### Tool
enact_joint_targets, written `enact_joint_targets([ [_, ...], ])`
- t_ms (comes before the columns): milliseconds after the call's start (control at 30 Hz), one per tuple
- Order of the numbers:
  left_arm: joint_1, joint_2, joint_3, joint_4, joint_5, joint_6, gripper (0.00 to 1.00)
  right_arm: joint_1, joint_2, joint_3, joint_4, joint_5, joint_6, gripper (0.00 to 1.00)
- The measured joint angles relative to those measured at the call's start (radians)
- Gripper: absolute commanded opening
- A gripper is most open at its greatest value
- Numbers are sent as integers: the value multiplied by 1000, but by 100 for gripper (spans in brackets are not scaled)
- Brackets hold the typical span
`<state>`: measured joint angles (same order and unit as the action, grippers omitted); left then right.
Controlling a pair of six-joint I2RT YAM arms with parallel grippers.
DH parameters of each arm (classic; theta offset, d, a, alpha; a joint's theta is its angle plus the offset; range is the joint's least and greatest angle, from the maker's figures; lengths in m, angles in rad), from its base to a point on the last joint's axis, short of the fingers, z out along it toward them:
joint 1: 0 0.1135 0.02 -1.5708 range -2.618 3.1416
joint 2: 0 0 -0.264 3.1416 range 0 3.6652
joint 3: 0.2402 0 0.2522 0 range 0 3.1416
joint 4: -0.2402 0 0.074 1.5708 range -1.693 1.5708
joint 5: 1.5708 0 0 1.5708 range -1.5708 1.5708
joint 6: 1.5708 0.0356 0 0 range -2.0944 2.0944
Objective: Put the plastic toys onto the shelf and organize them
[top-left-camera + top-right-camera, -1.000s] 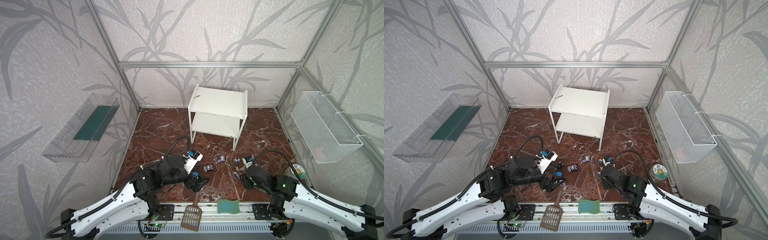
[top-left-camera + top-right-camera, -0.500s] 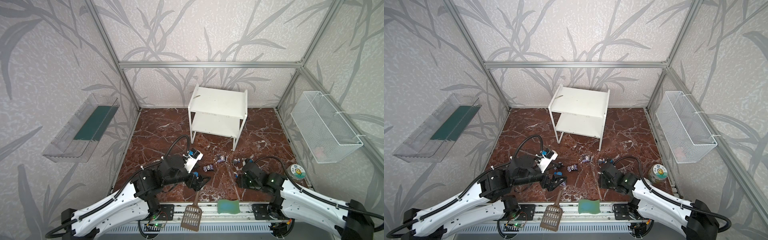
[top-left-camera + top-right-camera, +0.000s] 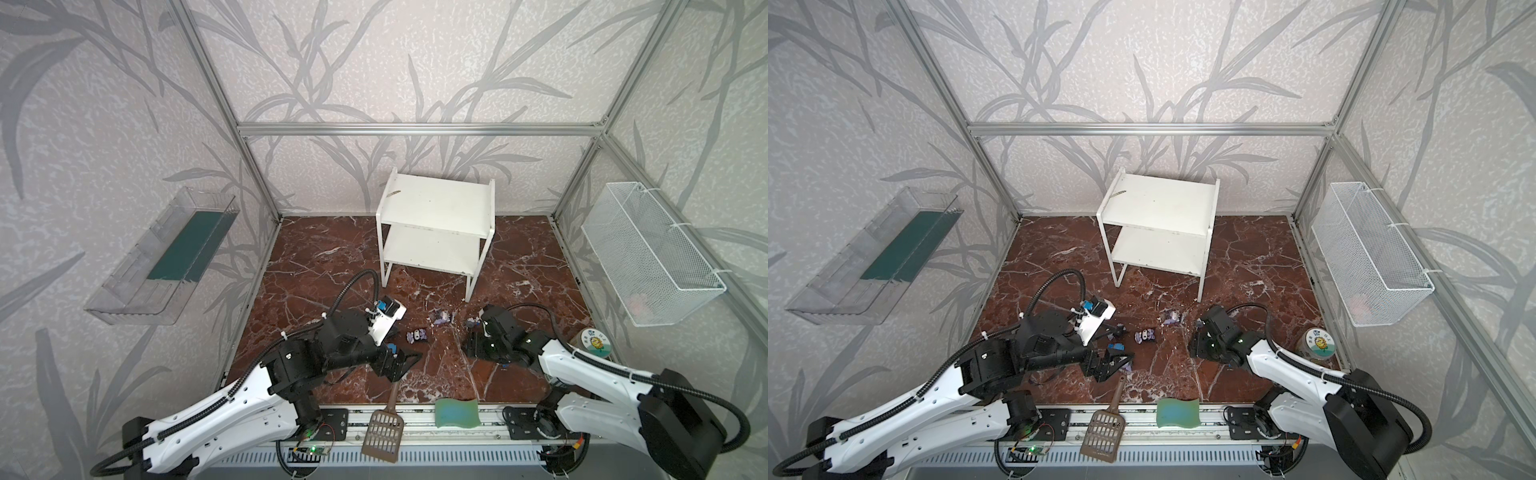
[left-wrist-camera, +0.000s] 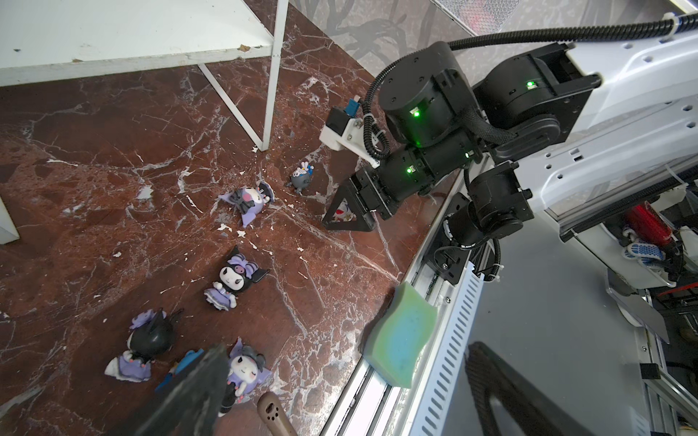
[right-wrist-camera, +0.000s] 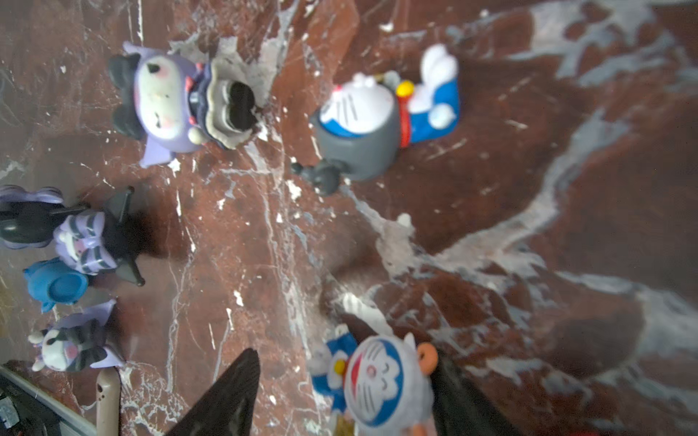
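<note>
Moved: right gripper (image 5: 345,362) has swung in toward the toy cluster and its jaws have spread; left gripper (image 4: 347,349) has not shifted.
Shelf: shelf (image 3: 436,199), flat white boards on thin legs with both tiers bare, stands well beyond both sets of jaws.
Bench: bench (image 3: 316,266), red-brown marble pattern flecked with white, carries every toy.
Left jaws: fully spread and holding nothing, with a purple-eared figurine (image 4: 247,368) just beside one finger.
Right jaws: parted, low over the bench, nothing clamped.
Key relation: white-headed toy (image 5: 381,381) lies between the right jaws, head near one finger and the other finger clear. Its long axis runs across the gap, and the right arm is nearer.
Other toys: grey-headed toy (image 5: 362,120) lies on its back ahead of the right jaws; a black-eared figurine (image 4: 234,279) lies between the two sets of jaws.
Texture: glossy hard plastic with big rounded heads, probably slippery.
</note>
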<state>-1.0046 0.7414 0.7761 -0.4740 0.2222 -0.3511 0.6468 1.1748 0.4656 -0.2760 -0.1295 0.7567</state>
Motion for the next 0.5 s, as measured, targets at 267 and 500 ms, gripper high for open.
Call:
enact_joint_targets([
  [267,0,4,0,0,1,3,100,21,148,98,50,-58,-108,70],
  [500,0,17,0,-1,5,18,100,45,-17,86,-25,25,-141,72],
])
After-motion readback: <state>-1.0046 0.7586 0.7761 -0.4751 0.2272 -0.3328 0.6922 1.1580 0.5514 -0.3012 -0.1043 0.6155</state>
